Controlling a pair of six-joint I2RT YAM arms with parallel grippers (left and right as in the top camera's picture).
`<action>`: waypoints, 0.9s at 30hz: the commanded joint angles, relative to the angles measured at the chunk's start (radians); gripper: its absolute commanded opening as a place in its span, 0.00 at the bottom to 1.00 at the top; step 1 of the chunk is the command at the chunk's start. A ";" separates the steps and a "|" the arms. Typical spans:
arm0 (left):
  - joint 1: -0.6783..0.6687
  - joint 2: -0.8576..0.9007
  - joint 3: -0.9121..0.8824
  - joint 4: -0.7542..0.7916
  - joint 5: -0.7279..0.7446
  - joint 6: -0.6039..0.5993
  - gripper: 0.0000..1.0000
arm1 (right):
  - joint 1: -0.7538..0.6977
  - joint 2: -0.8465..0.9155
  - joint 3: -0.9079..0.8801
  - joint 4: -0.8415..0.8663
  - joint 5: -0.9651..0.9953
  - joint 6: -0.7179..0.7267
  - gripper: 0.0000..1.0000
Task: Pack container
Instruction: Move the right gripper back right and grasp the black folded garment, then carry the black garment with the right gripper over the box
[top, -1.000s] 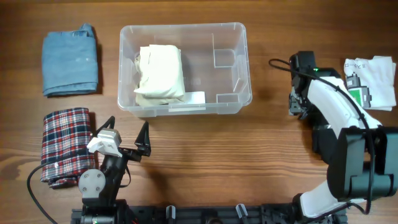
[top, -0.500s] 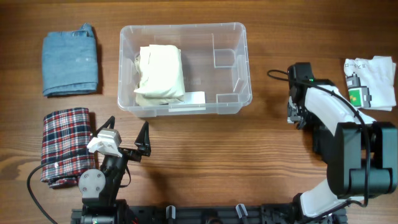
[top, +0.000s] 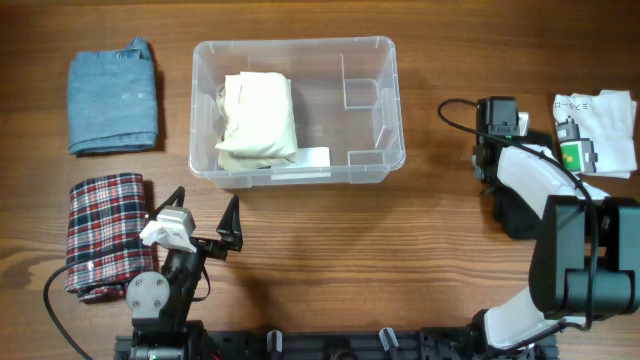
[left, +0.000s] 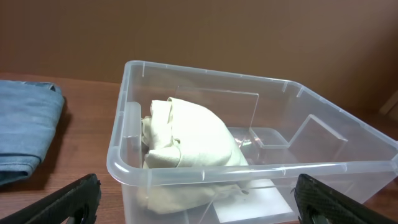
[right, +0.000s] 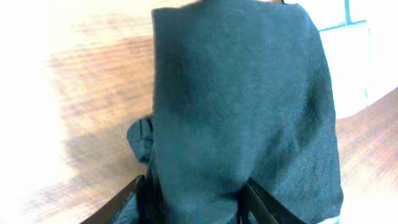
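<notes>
Nearest the robot's base, the left hand (top: 205, 212) is held well above the desk (top: 400, 260), its fingers spread wide and holding nothing. In the left wrist view its two black fingertips sit at the bottom corners, with the container beyond the gap between them. Just to its left lies a folded plaid cloth (top: 105, 235) in red, white and dark blue.

On the right side, the right arm (top: 535, 180) bends up from the near edge. Its wrist is between the container and a white cloth (top: 598, 130) with a green print, which lies at the desk's right edge. In the right wrist view the right hand (right: 193, 202) shows only two finger edges at the bottom. They sit either side of a dark woven-looking thing (right: 239, 106) that fills most of the picture. I cannot tell whether the hand is closed on it.

Farther back, mid-desk, stands the container (top: 300, 43), upright and open-topped, with a white label (top: 312, 158) on its near wall. A folded cream cloth (top: 258, 120) lies in its left half, and small moulded partitions stand in the right half. Well to the left, at the far corner, lies a folded blue cloth (top: 113, 95).
</notes>
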 joint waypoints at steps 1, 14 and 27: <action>0.007 -0.007 -0.006 0.000 0.016 0.020 1.00 | 0.006 0.028 -0.012 0.065 -0.275 -0.044 0.36; 0.007 -0.007 -0.006 0.000 0.016 0.020 1.00 | 0.009 0.024 0.321 -0.072 -0.308 -0.045 0.04; 0.007 -0.007 -0.006 0.000 0.016 0.020 1.00 | 0.018 -0.039 0.591 -0.245 -0.381 -0.043 0.04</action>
